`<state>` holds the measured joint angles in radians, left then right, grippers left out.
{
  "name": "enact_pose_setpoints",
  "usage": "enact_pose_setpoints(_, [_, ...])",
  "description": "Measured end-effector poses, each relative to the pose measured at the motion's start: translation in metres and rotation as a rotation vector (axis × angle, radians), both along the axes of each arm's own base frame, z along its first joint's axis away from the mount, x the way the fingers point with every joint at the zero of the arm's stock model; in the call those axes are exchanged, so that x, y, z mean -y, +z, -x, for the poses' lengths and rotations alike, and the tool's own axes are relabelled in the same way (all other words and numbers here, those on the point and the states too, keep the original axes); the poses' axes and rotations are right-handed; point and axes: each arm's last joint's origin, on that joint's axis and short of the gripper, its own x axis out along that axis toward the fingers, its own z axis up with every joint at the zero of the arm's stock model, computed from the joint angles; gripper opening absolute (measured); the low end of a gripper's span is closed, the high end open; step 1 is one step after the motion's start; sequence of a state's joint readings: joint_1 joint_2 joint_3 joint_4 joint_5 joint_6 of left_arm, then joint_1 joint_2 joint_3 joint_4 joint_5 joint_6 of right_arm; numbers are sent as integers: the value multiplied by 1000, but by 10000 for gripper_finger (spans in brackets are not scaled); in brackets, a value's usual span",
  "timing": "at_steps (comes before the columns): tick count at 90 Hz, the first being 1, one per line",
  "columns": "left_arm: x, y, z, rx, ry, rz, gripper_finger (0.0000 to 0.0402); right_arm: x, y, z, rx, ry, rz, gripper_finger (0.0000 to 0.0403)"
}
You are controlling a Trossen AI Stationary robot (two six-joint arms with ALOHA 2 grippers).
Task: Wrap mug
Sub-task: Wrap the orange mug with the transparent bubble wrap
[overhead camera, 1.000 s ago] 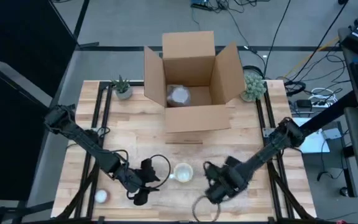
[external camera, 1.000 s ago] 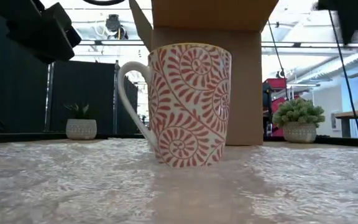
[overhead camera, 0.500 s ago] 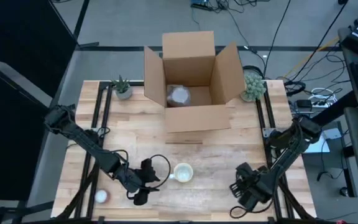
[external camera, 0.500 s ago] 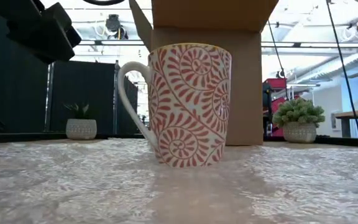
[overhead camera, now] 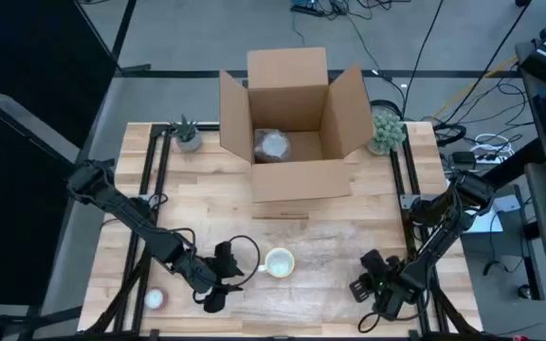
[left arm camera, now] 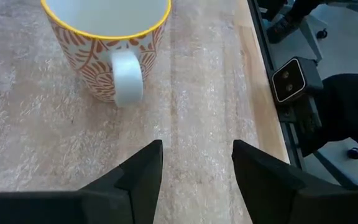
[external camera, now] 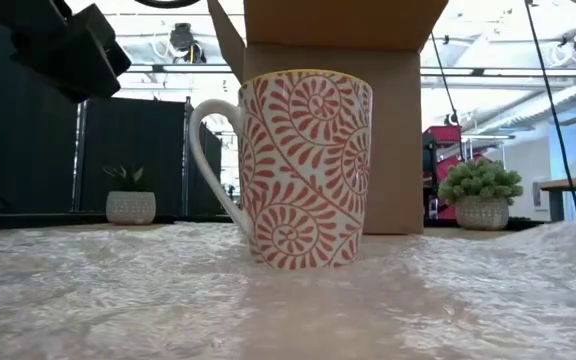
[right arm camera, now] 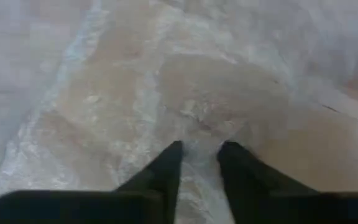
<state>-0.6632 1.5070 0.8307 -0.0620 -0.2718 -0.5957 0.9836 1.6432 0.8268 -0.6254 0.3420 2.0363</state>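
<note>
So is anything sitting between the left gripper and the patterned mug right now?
Nothing visible. The left gripper is open and faces the handle of the white mug with the orange swirl pattern; only the clear wrap sheet spread flat on the wooden table lies between them.

- White ceramic mug with orange-red spiral leaf pattern and yellow rim (external camera: 303,165): upright, empty, standing on the sheet.
- Clear crinkled bubble-wrap sheet (external camera: 118,290): spread flat over the wooden tabletop's front half.

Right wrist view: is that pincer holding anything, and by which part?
The right pincer appears partly open, holding nothing yet, above the bubble wrap sheet, near its right edge, which rides up there. The left pincer is open, holding nothing, facing the mug handle.
</note>
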Motion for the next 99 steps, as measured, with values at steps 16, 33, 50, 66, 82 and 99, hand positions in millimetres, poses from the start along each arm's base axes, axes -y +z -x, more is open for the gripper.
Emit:
enact_pose_setpoints(16, [0,0,0,4,6,-4,180,-9,14,-12,155,72,61,9])
enact_pose_setpoints(33, [-1,0,0,11,19,-13,180,-16,44,-37,317,194,221,2])
enact_pose_setpoints(50, [-1,0,0,14,25,-18,180,-9,75,-72,403,279,396,1])
enact_pose_setpoints(66, [-1,0,0,14,25,-18,180,5,95,-109,467,365,480,1])
enact_pose_setpoints(82, [-1,0,0,15,25,-18,180,19,111,-141,591,449,514,0])
enact_pose_setpoints(99, [-1,0,0,15,24,-18,180,34,113,-169,680,504,551,0])
